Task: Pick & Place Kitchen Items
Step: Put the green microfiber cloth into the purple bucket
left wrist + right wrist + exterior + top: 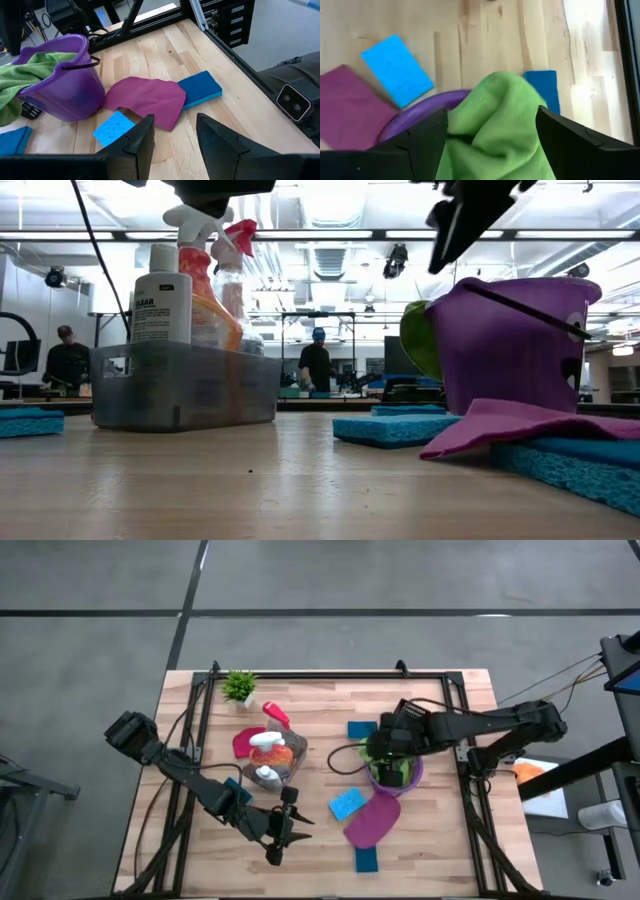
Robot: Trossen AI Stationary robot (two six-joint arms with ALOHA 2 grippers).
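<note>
A purple bucket (412,778) stands on the table's right half. A green cloth (495,125) lies bunched in it, one fold hanging over the rim (418,340). My right gripper (492,112) hovers open just above the bucket, a finger on either side of the cloth and clear of it. A magenta cloth (372,821) lies flat in front of the bucket, partly over a dark blue sponge (200,89). A light blue sponge (347,804) rests beside it. My left gripper (175,125) hangs open and empty near the table's front edge.
A clear bin (180,385) left of centre holds an orange spray bottle (205,280) and smaller bottles, with a red cloth (243,743) beside it. Another blue sponge (361,728) lies behind the bucket. A small potted plant (239,686) stands at the far edge.
</note>
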